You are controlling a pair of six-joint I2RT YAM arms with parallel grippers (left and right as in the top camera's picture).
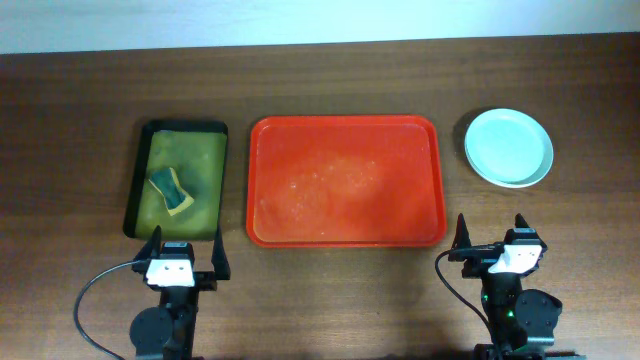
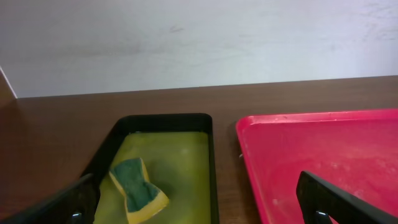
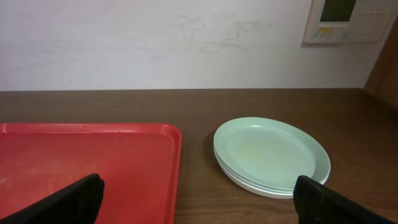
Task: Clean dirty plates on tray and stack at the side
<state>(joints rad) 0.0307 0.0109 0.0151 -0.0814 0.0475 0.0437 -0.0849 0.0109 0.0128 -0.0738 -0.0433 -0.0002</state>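
1. My left gripper [image 1: 187, 245]: fingers spread, nothing held, near the dark tray [image 1: 140, 180] holding a sponge [image 1: 171, 190].
2. My right gripper [image 1: 491, 235]: spread, nothing held.
3. Plates [image 1: 508, 148]: stacked, right of the red tray [image 1: 345, 180], not touching it.

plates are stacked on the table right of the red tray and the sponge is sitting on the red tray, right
Not quite. The sponge sits in the small dark tray left of the red tray, not on it; the overhead view shows this. The plates are indeed stacked on the table right of the red tray.
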